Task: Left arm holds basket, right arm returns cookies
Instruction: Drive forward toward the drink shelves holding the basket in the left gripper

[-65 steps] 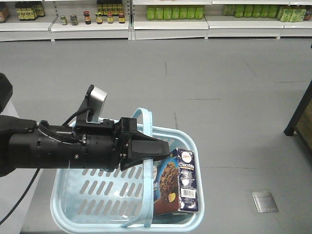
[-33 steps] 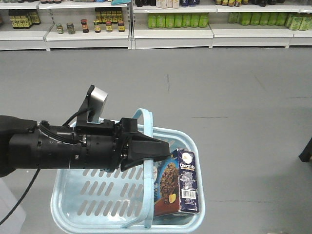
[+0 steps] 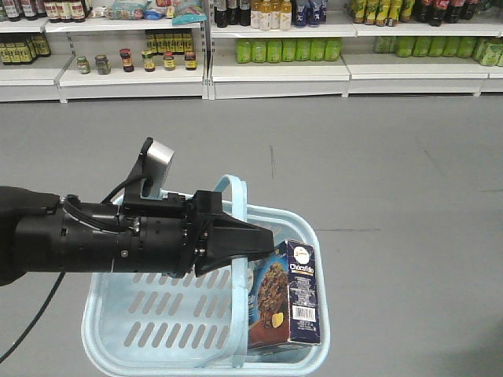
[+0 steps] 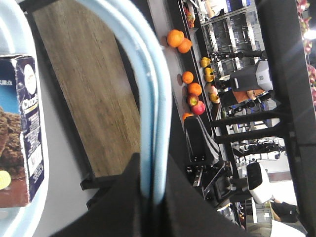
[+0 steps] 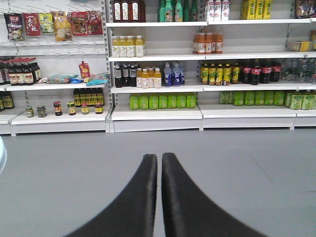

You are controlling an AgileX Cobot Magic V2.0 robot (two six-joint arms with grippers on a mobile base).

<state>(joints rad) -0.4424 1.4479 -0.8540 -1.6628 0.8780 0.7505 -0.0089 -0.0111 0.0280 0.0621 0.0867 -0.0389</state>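
With the left gripper point(image 3: 263, 243) clamping the basket point(image 3: 157, 318) by its hoop handle and the cookies point(image 3: 287, 302) standing upright inside the basket's right end, the right gripper point(image 5: 159, 165) is pointing away from the basket, fingers pressed together and empty, and probably needs to open and reach in.

Bkgd shelves point(image 3: 275, 75) sit lower in front view now, upper row showing.

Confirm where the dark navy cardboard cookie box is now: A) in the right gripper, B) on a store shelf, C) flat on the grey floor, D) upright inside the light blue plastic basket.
D: the dark navy cardboard cookie box stands upright in the light blue plastic basket; the right gripper is shut and empty.
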